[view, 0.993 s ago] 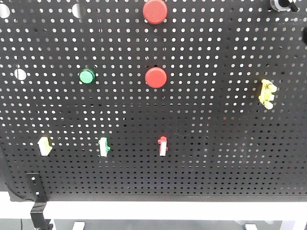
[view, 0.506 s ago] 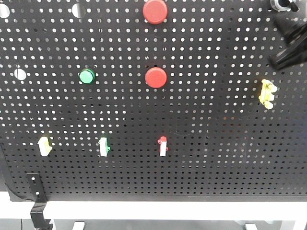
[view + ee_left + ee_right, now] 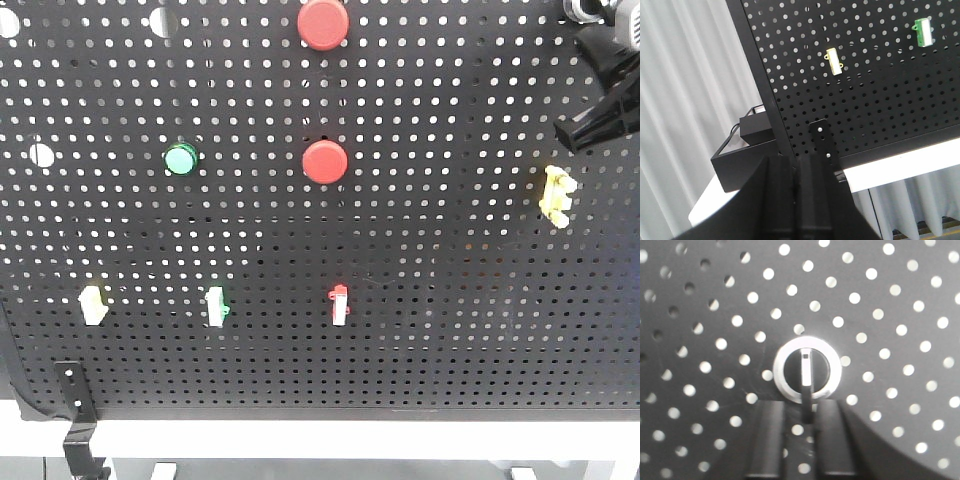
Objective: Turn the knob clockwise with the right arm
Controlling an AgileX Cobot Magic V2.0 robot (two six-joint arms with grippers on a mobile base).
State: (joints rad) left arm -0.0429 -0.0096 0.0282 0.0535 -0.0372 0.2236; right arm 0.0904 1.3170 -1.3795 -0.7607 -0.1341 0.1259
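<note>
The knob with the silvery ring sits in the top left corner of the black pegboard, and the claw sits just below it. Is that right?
Not quite. The knob is in the top right corner of the black pegboard, as the exterior front-facing view shows. The right claw does sit just below it.

The front view faces the pegboard point(image 3: 450, 330) squarely from close range. The board fills the frame, with the bench point(image 3: 350, 438) edge at 6 o'clock and the knob point(image 3: 583, 8) cropped at 1 o'clock. The left wrist view looks up from off the board's 7 o'clock corner, farther back, and shares the yellow switch point(image 3: 833, 62) and green switch point(image 3: 923, 32) with it. The right wrist view sits very near the knob, square on, with the right end effector point(image 3: 801, 412) at 6 o'clock.
</note>
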